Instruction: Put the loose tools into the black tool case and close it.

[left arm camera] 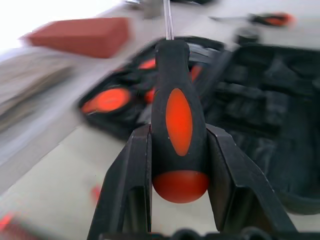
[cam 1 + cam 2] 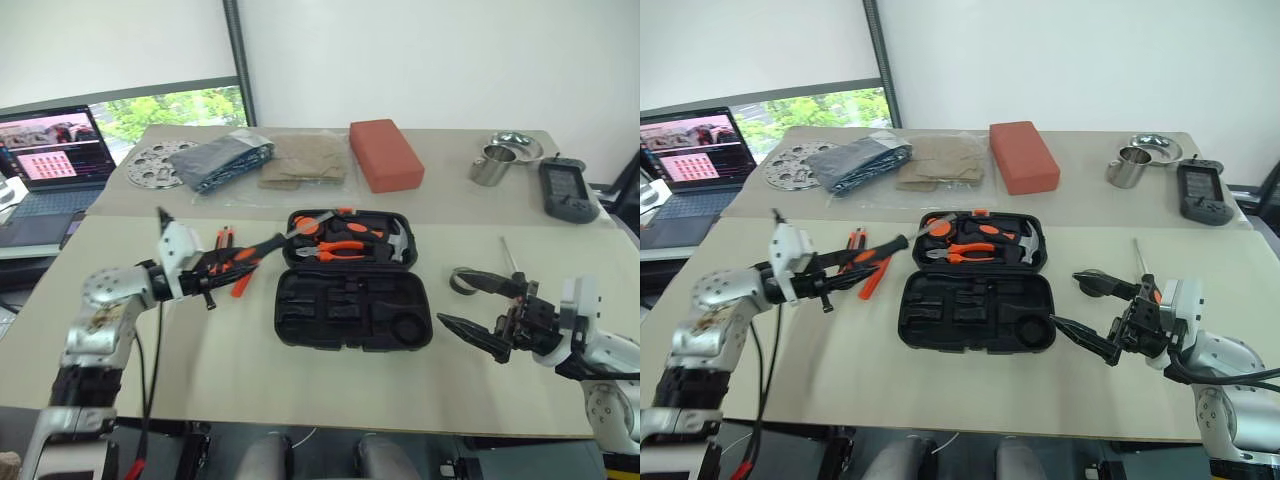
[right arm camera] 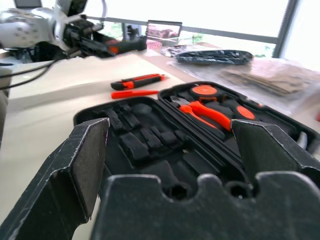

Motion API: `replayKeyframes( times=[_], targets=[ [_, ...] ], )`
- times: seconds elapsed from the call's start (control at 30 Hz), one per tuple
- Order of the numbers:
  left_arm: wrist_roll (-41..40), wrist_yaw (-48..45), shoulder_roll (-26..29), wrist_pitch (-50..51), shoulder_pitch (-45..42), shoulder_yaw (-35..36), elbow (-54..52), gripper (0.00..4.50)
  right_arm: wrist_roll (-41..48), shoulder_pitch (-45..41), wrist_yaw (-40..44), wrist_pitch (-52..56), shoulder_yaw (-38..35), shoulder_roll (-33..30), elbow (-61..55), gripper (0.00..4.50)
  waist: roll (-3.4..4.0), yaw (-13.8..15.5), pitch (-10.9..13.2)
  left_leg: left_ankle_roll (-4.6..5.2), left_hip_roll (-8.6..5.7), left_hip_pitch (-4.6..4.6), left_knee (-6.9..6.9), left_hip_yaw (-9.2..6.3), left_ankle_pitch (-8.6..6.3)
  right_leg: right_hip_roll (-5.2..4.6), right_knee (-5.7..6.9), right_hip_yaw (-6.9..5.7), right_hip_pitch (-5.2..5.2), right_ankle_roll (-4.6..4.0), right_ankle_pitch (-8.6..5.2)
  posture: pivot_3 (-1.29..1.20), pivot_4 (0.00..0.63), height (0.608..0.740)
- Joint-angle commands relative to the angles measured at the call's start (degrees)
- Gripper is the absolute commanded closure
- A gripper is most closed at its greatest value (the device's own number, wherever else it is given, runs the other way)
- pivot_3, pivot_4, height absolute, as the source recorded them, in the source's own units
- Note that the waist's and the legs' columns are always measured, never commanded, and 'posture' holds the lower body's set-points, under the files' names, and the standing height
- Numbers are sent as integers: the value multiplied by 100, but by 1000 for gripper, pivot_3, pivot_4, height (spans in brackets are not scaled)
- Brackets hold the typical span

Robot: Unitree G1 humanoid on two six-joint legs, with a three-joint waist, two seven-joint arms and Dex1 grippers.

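Observation:
The black tool case (image 2: 352,322) lies open in the middle of the table, and its near half has bare moulded slots. My left gripper (image 2: 222,263) is shut on an orange-and-black screwdriver (image 2: 255,250), held just left of the case with its shaft pointing at the lid. An orange-black utility knife (image 2: 222,239) and a slim orange tool (image 2: 240,285) lie on the table under that arm. My right gripper (image 2: 455,298) stands open right of the case. Beside its upper finger sits the grey tape roll (image 2: 460,285). A second screwdriver (image 1: 270,19) lies beyond it.
Orange pliers (image 2: 340,250) and a hammer (image 2: 400,240) sit in the case lid. On the far table are a red-orange block (image 2: 385,153), folded bags (image 2: 235,160), a steel cup (image 2: 490,166) and a handheld device (image 2: 566,190). A laptop (image 2: 50,160) stands far left.

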Motion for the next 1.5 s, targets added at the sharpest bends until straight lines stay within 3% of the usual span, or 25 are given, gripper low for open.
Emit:
replayKeyframes(
  times=[0.03, 0.23, 0.4, 0.67, 1.1, 1.5],
  targets=[
    [548, -796, -235, -1028, -1131, -513, 1316, 3558, 115, 156, -64, -77, -277, -11, -305, 0, 0, 6, 1, 0, 0, -9, 3, 2, 0, 10, 0, 1, -7, 0, 0, 0, 150, 740],
    [1322, -1268, -849, -2266, -2567, -1020, 3564, 3558, 139, 647, -367, -131, -616, 129, -654, 0, 0, 1, 0, 2, -8, -51, 24, 11, 0, 37, -4, 5, -12, 3, -2, 0, 150, 740],
    [1485, -1598, -1125, -2637, -2970, -1015, 4322, 3558, 173, 933, -493, -128, -806, 187, -887, 0, 0, -8, 1, 3, 4, -59, 33, 0, 0, 71, -1, 14, -15, 5, -2, 0, 150, 740],
    [1856, -1102, -1546, -2629, -3007, -1018, 4662, 3558, 333, 1333, -610, -169, -1041, 426, -1100, 0, -1, 11, 1, 4, 5, -61, 50, -10, 0, 79, 15, 18, -12, 8, -4, 0, 150, 740],
    [2342, -661, -1433, -2407, -3050, -1019, 4908, 3558, 559, 1298, -435, -234, -1121, 602, -931, 0, 3, 1, -1, 4, 5, -56, 53, -14, 0, 83, 23, 19, -10, 8, -4, 0, 150, 740],
    [2406, -1039, -1287, -2165, -3007, -1122, 4753, 3558, 649, 1403, -354, -167, -1155, 517, -934, 0, 7, -2, -3, 4, 6, -52, 57, -14, 1, 85, 32, 19, -8, 8, -4, 0, 150, 740]
  ],
)
